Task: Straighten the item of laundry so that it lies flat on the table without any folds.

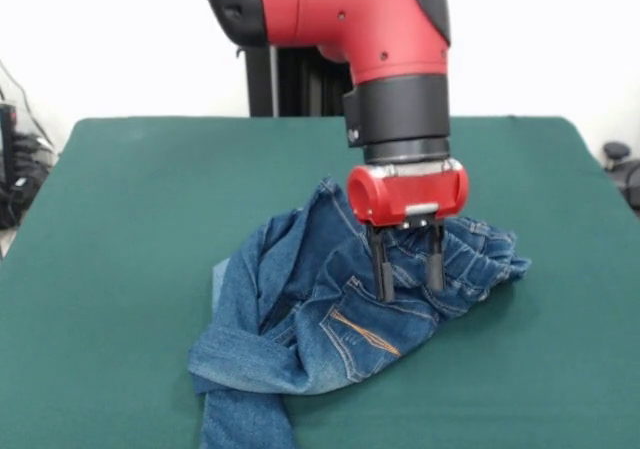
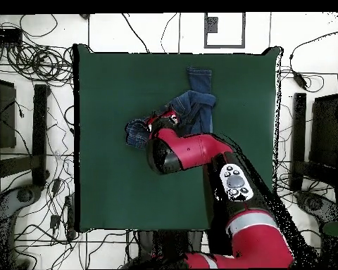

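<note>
The item of laundry [image 1: 320,319], a small pair of blue denim jeans, lies crumpled and folded over itself on the green table [image 1: 120,189], right of centre in the front view. An orange-stitched pocket faces up, and one leg trails off toward the table's near edge. My gripper [image 1: 408,274] comes down at a tilt onto the bunched right part. It is open, with both black fingers [image 1: 383,267] apart and their tips touching the denim. From overhead, the jeans [image 2: 195,98] lie in the upper middle of the table [image 2: 115,176], and the red arm [image 2: 189,151] covers part of them.
Bare green cloth surrounds the jeans on all sides, widest on the left in the front view. In the overhead view, tangled cables [image 2: 31,63] and dark equipment [image 2: 39,133] lie on the floor beside the table's edges.
</note>
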